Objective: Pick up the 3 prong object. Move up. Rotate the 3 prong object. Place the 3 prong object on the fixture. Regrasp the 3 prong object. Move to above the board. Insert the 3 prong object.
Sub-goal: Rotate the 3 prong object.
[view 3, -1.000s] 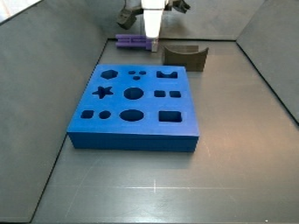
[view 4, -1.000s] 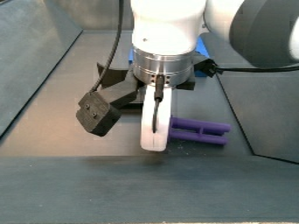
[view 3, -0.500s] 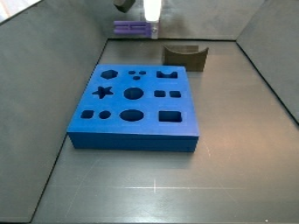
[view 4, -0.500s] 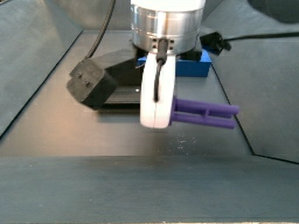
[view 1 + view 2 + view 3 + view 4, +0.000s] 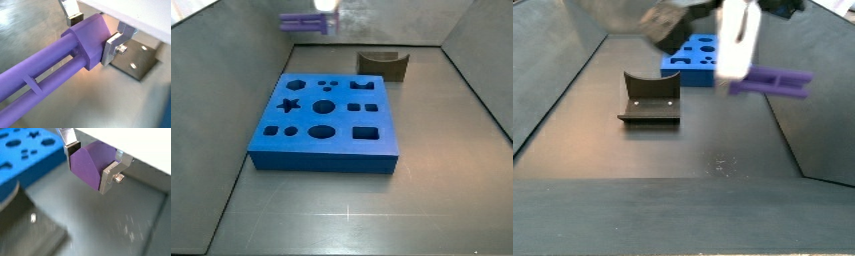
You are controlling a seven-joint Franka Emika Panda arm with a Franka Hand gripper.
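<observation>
The 3 prong object (image 5: 60,60) is a purple peg with long parallel prongs, and my gripper (image 5: 93,32) is shut on its block end. In both wrist views the silver fingers (image 5: 110,175) press its two sides. In both side views the peg (image 5: 774,82) hangs level, high above the floor, its prongs sticking out sideways from the gripper (image 5: 735,72). The peg (image 5: 299,22) and gripper (image 5: 327,18) sit near the back wall. The dark fixture (image 5: 382,64) stands on the floor below, apart from the peg. The blue board (image 5: 325,118) lies further off.
Grey walls enclose the floor on all sides (image 5: 225,60). The fixture (image 5: 649,100) and the board (image 5: 700,55) are the only things standing on the floor. The board's edge (image 5: 20,153) shows in a wrist view. A grey plate with holes (image 5: 137,62) is part of the fixture.
The gripper has lifted the purple peg off the floor and carried it well upward. The peg has stayed level in the jaws.
</observation>
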